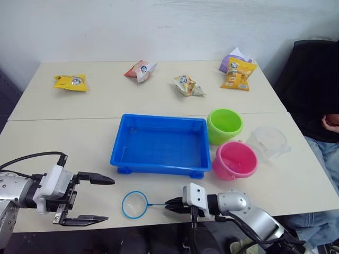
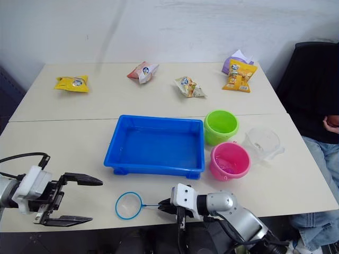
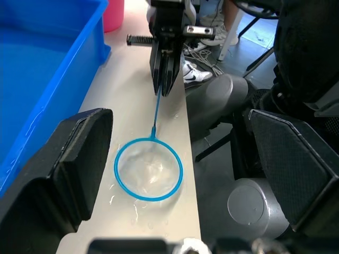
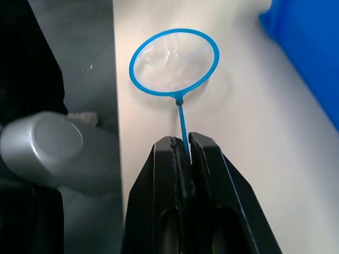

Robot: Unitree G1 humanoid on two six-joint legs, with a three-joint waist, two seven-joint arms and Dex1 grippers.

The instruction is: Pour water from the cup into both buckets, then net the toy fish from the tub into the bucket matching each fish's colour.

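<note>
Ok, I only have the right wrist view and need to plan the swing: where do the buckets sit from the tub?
Observer: Both stand off the tub's right end, the green bucket farther back and the pink bucket nearer the robot.
Operator: And the cup?
Observer: The cup stands upright, to the right of both buckets.
Operator: Is the left hand in the way?
Observer: Probably not. The left hand is open at the near table edge, left of the net and apart from it.
</note>
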